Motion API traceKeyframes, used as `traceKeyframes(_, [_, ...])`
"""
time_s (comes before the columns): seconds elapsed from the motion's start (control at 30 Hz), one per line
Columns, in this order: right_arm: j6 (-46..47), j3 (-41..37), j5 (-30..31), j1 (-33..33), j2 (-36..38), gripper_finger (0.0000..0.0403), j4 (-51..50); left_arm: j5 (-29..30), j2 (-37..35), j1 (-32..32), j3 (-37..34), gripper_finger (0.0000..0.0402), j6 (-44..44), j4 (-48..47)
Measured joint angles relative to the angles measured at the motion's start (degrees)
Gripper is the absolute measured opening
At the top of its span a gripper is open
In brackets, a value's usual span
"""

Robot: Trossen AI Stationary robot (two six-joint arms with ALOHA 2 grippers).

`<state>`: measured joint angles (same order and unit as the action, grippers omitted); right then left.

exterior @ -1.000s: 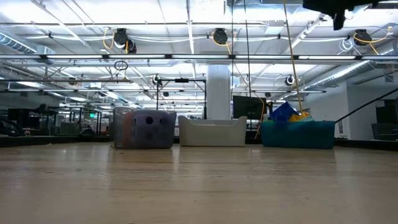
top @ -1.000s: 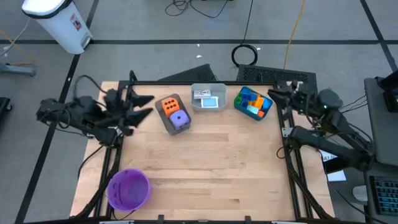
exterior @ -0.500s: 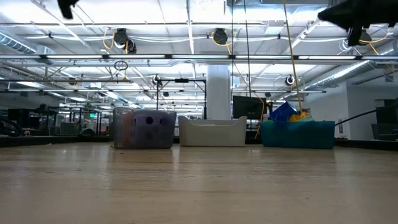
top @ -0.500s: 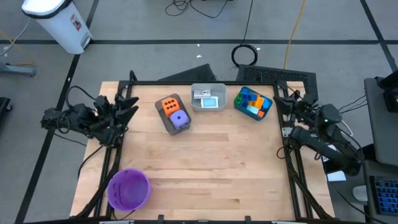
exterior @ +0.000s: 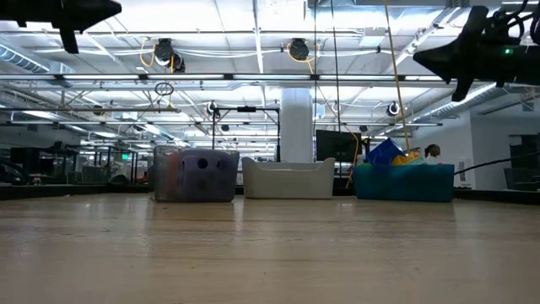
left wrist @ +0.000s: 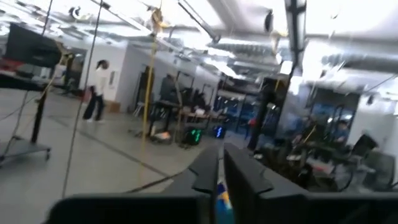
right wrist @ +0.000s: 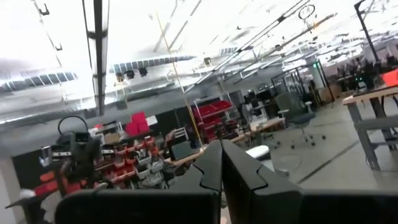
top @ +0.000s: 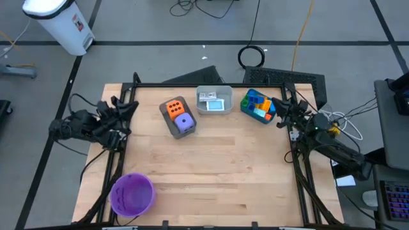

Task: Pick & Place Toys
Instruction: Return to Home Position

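Note:
An orange die (top: pixel 174 108) and a purple die (top: pixel 185 123) sit in the grey bin (top: pixel 167 120) at the table's far side. Whitish cards (top: pixel 209 97) lie in the white bin (top: pixel 214 108). Coloured bricks (top: pixel 259 104) fill the teal bin (top: pixel 245 107). My left gripper (top: pixel 130 106) hangs shut and empty above the table's far left edge, raised high (exterior: pixel 84 12), its fingers together (left wrist: pixel 219 167). My right gripper (top: pixel 279 115) is shut and empty above the far right edge, beside the teal bin, also raised (exterior: pixel 458 61), fingers together (right wrist: pixel 222 163).
A purple round bowl (top: pixel 132 193) stands at the table's near left corner. The three bins stand in a row along the far edge (exterior: pixel 196 176) (exterior: pixel 287 178) (exterior: pixel 403 181). Bare wooden tabletop (top: pixel 217 172) spreads between the bins and the near edge.
My left gripper has drawn back toward the table's left edge and shut its spread fingers on nothing. My right gripper has swung a little toward the near edge and come lower. The toys and bins have not moved.

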<state>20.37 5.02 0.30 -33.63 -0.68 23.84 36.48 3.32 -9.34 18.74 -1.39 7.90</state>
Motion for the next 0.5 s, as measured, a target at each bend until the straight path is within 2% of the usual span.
traceKeyframes(0.1, [0.6,-1.4,-0.2,0.0,-0.1,0.0000,-0.5,0.0,-1.4,1.3,0.0,0.0007,-2.9,-5.4])
traceKeyframes(0.3, [1.2,-1.9,0.7,0.0,-0.1,0.0000,-5.3,-2.0,-1.9,3.5,0.0,0.0013,-7.3,-15.3])
traceKeyframes(0.4, [1.3,-2.0,1.4,0.0,-0.2,0.0000,-8.2,-2.1,-1.9,4.3,-2.3,0.0004,-5.9,-14.0])
traceKeyframes(0.5, [2.9,-2.0,1.2,0.0,-0.1,0.0000,-10.1,-5.5,-1.9,5.3,-7.2,0.0009,-3.6,-7.2])
